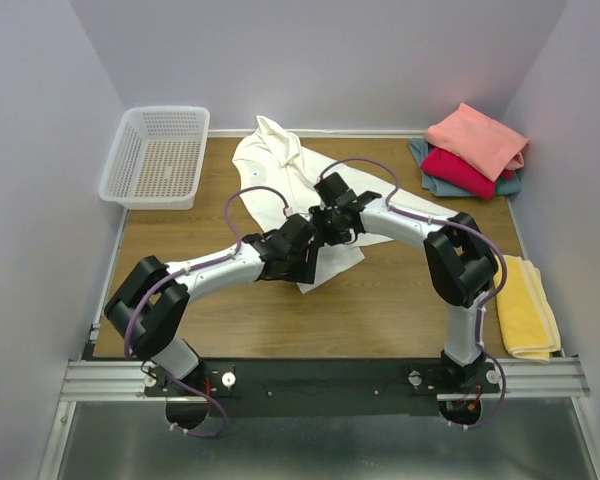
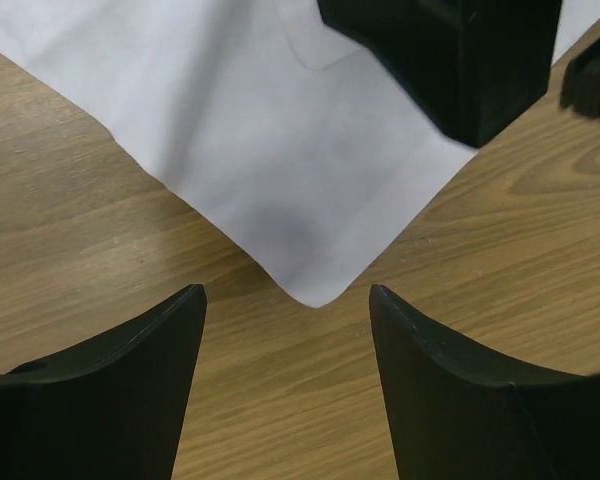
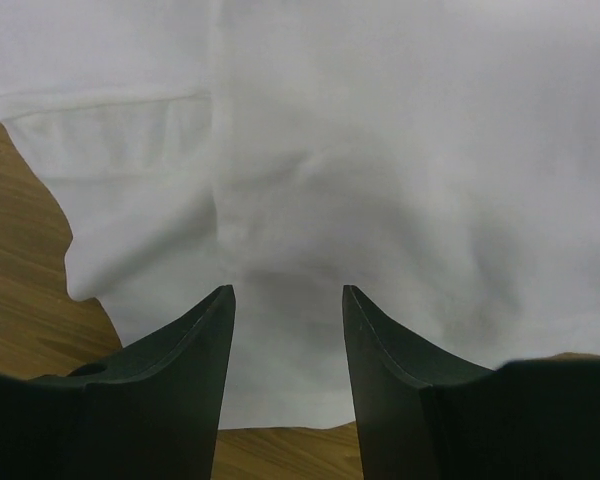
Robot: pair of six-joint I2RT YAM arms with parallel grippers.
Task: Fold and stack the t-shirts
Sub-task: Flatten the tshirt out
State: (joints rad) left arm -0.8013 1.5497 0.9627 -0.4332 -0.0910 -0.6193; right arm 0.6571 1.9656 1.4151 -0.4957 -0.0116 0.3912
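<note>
A large white t-shirt (image 1: 280,175) lies rumpled on the wooden table at the back middle; no print shows. My left gripper (image 1: 310,232) is open just above the table, with a corner of the white shirt (image 2: 315,200) lying just beyond its fingertips (image 2: 180,310). My right gripper (image 1: 332,215) is open and hovers over the white cloth (image 3: 380,150), nothing between its fingers. At the back right lies a stack: a salmon-pink shirt (image 1: 477,138) on a crimson one (image 1: 458,170) on a grey-blue one (image 1: 450,187).
A white mesh basket (image 1: 158,155) stands at the back left. A folded yellow cloth (image 1: 525,305) lies at the right edge. The two grippers are close together over the shirt; the right gripper's black body (image 2: 450,60) shows in the left wrist view.
</note>
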